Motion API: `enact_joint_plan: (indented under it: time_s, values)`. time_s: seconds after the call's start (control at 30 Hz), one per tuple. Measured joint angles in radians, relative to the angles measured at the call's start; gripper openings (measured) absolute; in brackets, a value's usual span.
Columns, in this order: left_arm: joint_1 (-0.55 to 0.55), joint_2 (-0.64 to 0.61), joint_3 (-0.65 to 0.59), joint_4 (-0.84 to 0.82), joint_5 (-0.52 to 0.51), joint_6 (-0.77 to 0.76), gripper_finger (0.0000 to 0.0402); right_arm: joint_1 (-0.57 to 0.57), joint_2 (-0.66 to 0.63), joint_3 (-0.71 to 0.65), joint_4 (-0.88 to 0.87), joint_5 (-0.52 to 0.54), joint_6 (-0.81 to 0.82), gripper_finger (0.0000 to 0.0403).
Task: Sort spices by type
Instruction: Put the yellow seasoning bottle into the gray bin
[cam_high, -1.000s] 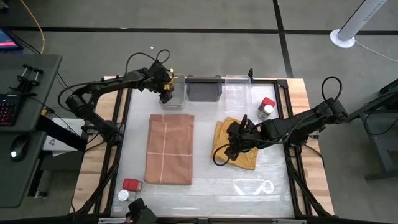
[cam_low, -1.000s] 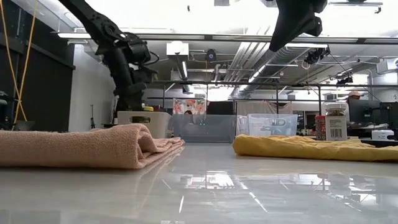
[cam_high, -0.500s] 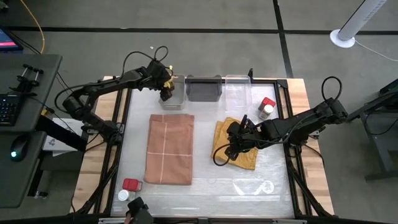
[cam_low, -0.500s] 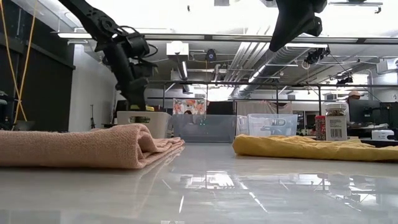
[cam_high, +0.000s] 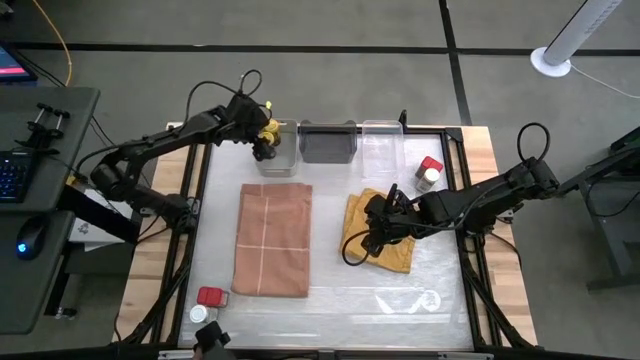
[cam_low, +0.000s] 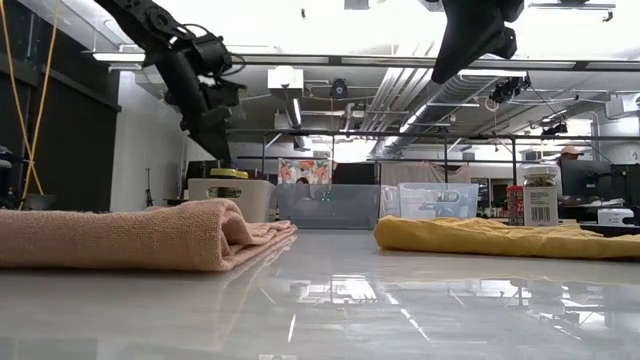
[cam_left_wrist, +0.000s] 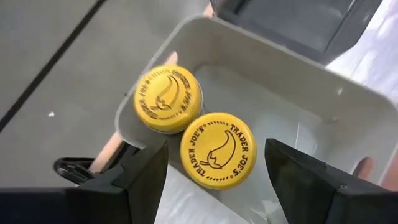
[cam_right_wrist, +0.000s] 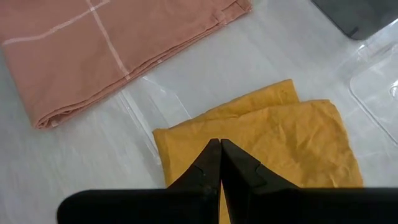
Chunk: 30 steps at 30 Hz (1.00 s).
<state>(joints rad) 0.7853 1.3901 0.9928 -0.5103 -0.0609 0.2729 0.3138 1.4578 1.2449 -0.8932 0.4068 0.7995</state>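
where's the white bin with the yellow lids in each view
high view: white bin at the table's far edge, under the left hand.
low view: left of centre, behind the pink cloth.
left wrist view: centre, holding two yellow-lidded jars.
right wrist view: not in it.
Shared landmark: the pink cloth.

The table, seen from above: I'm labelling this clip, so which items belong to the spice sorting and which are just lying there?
Part of the job:
- two yellow-lidded jars in the white bin
- red tin and shaker, far right
- red tin and shaker, near left
- grey bin, clear bin

Just lying about:
- pink cloth
- mustard cloth
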Motion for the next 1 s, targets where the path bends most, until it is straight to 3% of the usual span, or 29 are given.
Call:
enact_joint_plan:
  time_s: [0.13, 0.27, 0.33, 0.47, 0.5, 0.7, 0.83, 1.0]
  values:
    - [0.000, -0.060, 0.000, -0.002, 0.007, -0.006, 0.0253, 0.000, 0.000, 0.000, 0.000, -0.001, -0.014, 0.0000]
    - [0.000, -0.120, 0.000, -0.014, 0.078, -0.037, 0.0236, 0.000, 0.000, 0.000, 0.000, -0.014, -0.015, 0.0000]
    - [0.000, -0.142, -0.009, 0.001, 0.122, -0.078, 0.0197, 0.000, 0.000, 0.000, 0.000, -0.023, -0.015, 0.0000]
    - [0.023, -0.161, -0.115, 0.148, 0.194, -0.161, 0.0042, 0.000, 0.000, 0.000, 0.000, -0.023, -0.019, 0.0000]
    - [0.035, -0.158, -0.158, 0.198, 0.217, -0.207, 0.0023, 0.000, 0.000, 0.000, 0.000, -0.023, -0.022, 0.0000]
    - [0.065, -0.153, -0.336, 0.457, 0.234, -0.442, 0.0003, 0.000, 0.000, 0.000, 0.000, -0.013, -0.020, 0.0000]
    - [0.048, -0.167, -0.341, 0.539, 0.197, -0.447, 0.0000, 0.000, 0.000, 0.000, 0.000, -0.013, -0.021, 0.0000]
    - [0.055, -0.125, -0.342, 0.515, 0.146, -0.395, 0.0000, 0.000, 0.000, 0.000, 0.000, -0.010, -0.022, 0.0000]
